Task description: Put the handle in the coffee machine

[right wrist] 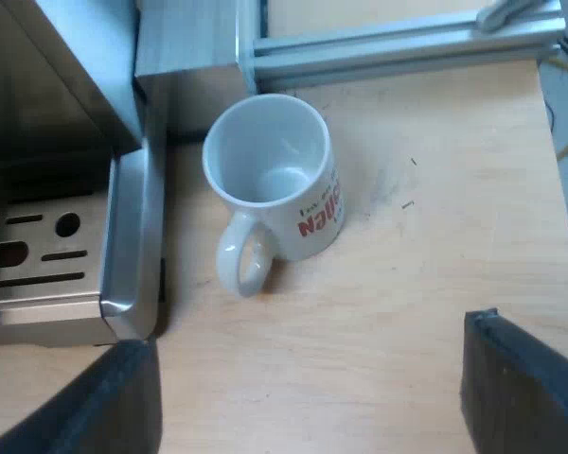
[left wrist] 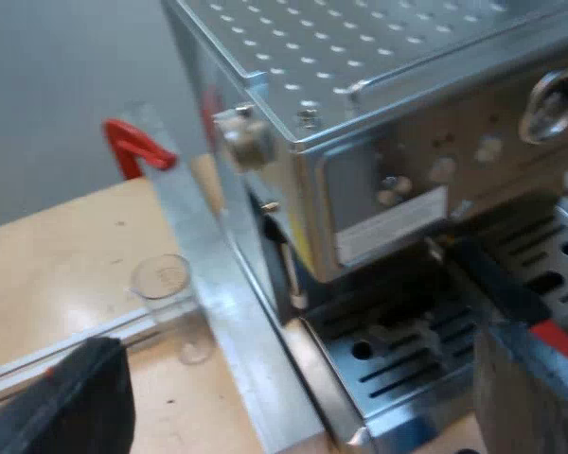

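Fingers [left wrist: 76,402] of the left tool [left wrist: 303,345] stand wide apart, released, grasping nothing, before the espresso machine [left wrist: 379,123]. The holder's dark handle [left wrist: 497,284] reaches out from the machine's front over the drip tray [left wrist: 407,364], pointing toward 4 o'clock. Its red end [left wrist: 560,339] lies just beside 1 finger, and whether they touch I cannot tell. The right tool [right wrist: 308,374] is released too, its 2 fingers spread above the tabletop [right wrist: 426,265]. A white mug [right wrist: 275,180] stands upright near the tray's corner, its loop at 6 o'clock, red lettering on its side.
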You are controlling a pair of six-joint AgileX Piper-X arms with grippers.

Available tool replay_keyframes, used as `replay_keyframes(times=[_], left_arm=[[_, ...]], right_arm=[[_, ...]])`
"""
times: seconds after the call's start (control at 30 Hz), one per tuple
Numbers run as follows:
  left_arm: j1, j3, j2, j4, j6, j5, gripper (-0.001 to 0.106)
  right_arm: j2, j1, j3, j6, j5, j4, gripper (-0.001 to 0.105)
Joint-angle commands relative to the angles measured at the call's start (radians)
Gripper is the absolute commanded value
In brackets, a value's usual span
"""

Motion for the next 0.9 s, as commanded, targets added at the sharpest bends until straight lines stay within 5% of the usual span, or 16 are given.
replay_keyframes(times=[0.03, 0.17, 0.23, 0.9], left_arm=[[0.038, -0.007, -0.021, -0.010, -0.011, -0.018, 0.075], [0.064, -0.007, -0.030, -0.010, -0.011, -0.018, 0.075], [0.159, 0.018, -0.105, -0.010, -0.011, -0.018, 0.075], [0.165, 0.137, -0.486, 0.075, -0.029, -0.015, 0.075]], right_arm=[[-0.037, -0.005, -0.008, -0.025, -0.013, 0.001, 0.067], [-0.092, -0.005, -0.008, -0.064, -0.048, 0.001, 0.067], [-0.160, -0.005, -0.008, -0.065, -0.082, 0.001, 0.067], [-0.502, -0.005, 0.008, -0.046, -0.126, 0.097, 0.067]])
